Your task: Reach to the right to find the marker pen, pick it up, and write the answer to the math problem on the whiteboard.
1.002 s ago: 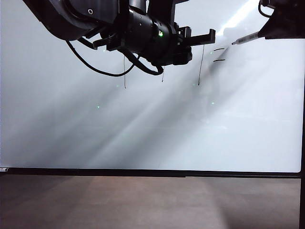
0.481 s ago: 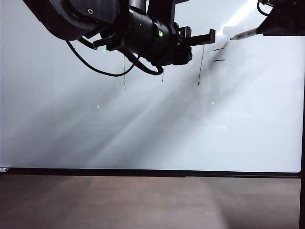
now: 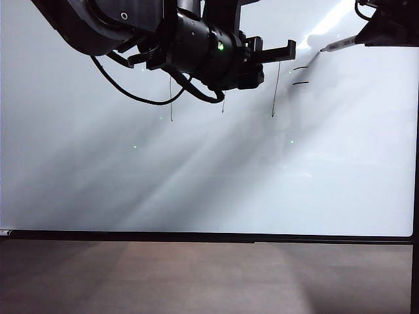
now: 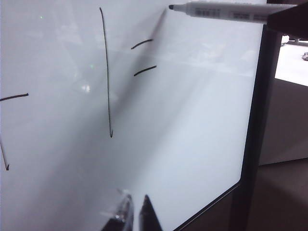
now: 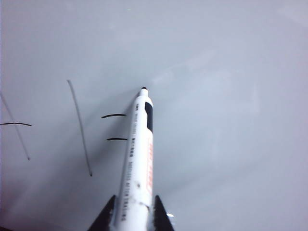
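Your right gripper [image 5: 130,216], clamped on the marker pen [image 5: 139,154], is nudging its tip up beside the equals sign on the whiteboard [image 3: 262,183], seemingly not yet touching; left gripper [image 4: 134,214] is idling nearly shut, empty.

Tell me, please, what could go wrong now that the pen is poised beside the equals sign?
The right gripper holds the marker pen far from its tip, so pressing on the whiteboard might tilt it. The tip sits close to the equals sign, so strokes could overlap it. The left gripper idles nearby.
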Available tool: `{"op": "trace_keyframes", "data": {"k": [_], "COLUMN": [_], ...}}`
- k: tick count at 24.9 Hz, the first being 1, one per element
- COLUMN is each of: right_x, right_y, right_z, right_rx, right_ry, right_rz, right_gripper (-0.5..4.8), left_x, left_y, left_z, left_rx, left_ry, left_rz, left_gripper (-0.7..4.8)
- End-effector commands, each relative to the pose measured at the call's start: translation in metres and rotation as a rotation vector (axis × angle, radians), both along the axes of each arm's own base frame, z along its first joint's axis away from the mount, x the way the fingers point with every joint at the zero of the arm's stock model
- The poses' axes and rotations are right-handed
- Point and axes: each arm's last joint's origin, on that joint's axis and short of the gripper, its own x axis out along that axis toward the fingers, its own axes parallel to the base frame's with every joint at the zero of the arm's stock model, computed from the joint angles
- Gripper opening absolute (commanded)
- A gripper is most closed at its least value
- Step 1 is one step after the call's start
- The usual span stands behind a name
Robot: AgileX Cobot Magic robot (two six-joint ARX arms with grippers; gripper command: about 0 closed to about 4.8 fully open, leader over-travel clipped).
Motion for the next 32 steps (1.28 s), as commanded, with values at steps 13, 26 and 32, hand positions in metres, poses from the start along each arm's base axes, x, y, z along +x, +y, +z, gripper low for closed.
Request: {"op": "trace_keyframes", "data": {"k": [13,26,32], "right_x": [-0.001,-0.002,-0.002], "right_y": [-0.031,-0.041,-0.041], "right_z": [0.004,0.004,0.003], "right_rx": [0.003,0.004,0.004], "right_ry": [-0.006,-0.006,0.011], "right_rz": [-0.134,-0.165,-0.166], "right_gripper": [-0.04,-0.04,-0.04], "left_x": [-0.001,-0.001,-0.001], "left_y": [-0.001,-0.001,-0.001], "left_z": [0.003,0.004,0.004], "left_rx": [-0.013,-0.014,-0.014], "left_ry": [-0.012,-0.013,-0.013], "left_rz": [0.000,0.000,0.000], "left_gripper": [0.27,0.27,0.27]}}
